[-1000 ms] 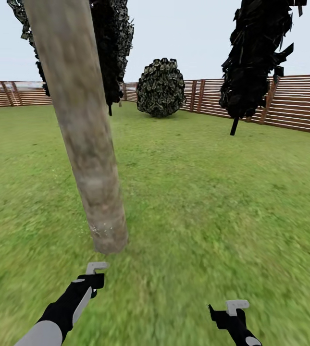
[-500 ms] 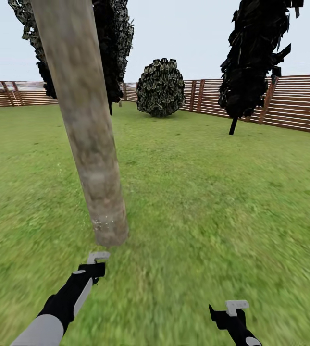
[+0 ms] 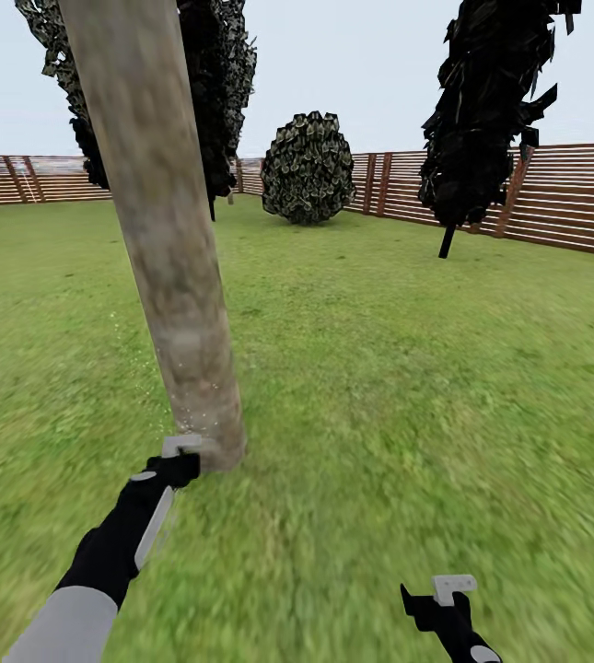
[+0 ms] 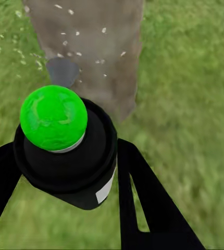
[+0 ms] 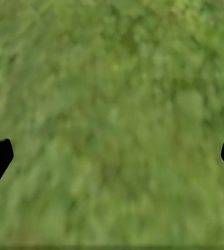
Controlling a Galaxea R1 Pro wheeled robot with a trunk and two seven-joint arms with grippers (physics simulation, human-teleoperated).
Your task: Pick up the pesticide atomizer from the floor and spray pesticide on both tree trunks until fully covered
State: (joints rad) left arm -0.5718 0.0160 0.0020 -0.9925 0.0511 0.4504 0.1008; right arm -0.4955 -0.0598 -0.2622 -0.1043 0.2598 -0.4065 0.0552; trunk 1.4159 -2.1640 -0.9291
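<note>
Now | left gripper [image 4: 65,172] is clamped on the pesticide atomizer [image 4: 65,151], green-capped, held just beside the tree trunk [image 3: 163,239] base | white pesticide [image 4: 75,41] specks are seen on bark | right gripper [image 5: 112,156] is spread apart over grass [image 5: 112,104]

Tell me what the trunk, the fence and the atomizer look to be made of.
Trunk: rough matte bark, mottled tan-grey, dotted with white specks near its base.
Fence: seemingly wood, brown horizontal slats with gaps between them.
Atomizer, held in the left gripper: probably plastic, a smooth black body with a glossy green dome on top; being a render, the look leaves it open.
</note>
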